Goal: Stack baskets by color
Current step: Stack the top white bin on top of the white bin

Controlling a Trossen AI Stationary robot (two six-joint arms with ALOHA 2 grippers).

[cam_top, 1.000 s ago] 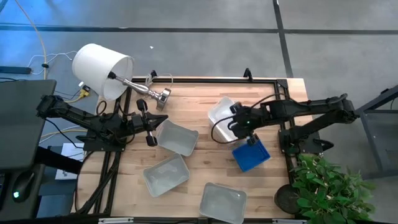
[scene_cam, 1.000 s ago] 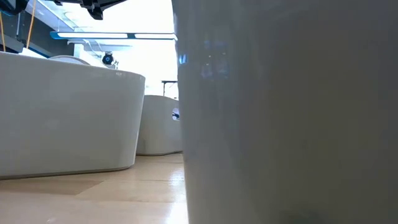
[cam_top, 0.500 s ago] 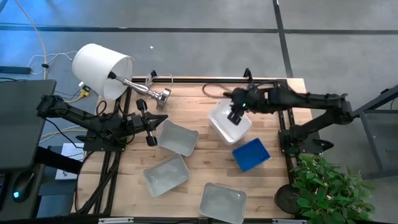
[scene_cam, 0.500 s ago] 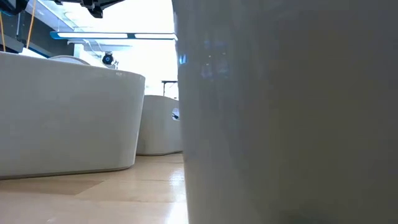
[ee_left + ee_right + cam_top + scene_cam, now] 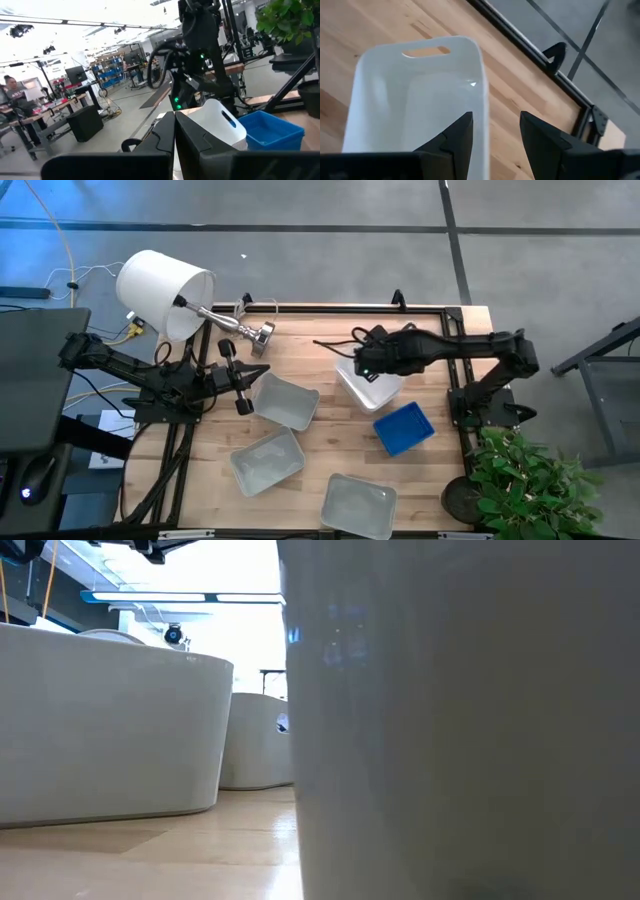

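Observation:
A white basket (image 5: 375,385) sits on the wooden table, right of centre, with a blue basket (image 5: 404,428) just nearer on the table. My right gripper (image 5: 362,367) hangs open over the white basket's far left part, pointing steeply down. In the right wrist view (image 5: 496,117) one finger is over the basket's inside and the other over the table outside. Three pale grey baskets (image 5: 285,402) (image 5: 267,460) (image 5: 358,505) lie separately on the table's near left half. My left gripper (image 5: 258,371) waits shut at the table's left edge, touching nothing. My right gripper hovers above the white basket's side wall (image 5: 481,107), next to the end with the handle slot (image 5: 425,50), coming from above. The wall is narrower than the gap between the fingers, and neither finger touches it. The basket rests on the table.
A large white lampshade (image 5: 160,292) on a metal stand lies at the far left corner. A potted plant (image 5: 530,480) stands off the near right corner. The low view is filled by basket walls (image 5: 460,720) close up. Bare wood shows along the far edge (image 5: 310,330).
My right gripper has left the blue basket and swung toward the far edge, ending over the white basket. Its wrist has rolled a good way round and it has tipped to point more steeply down. Its fingers kept the same gap. The blue basket stays where it was.

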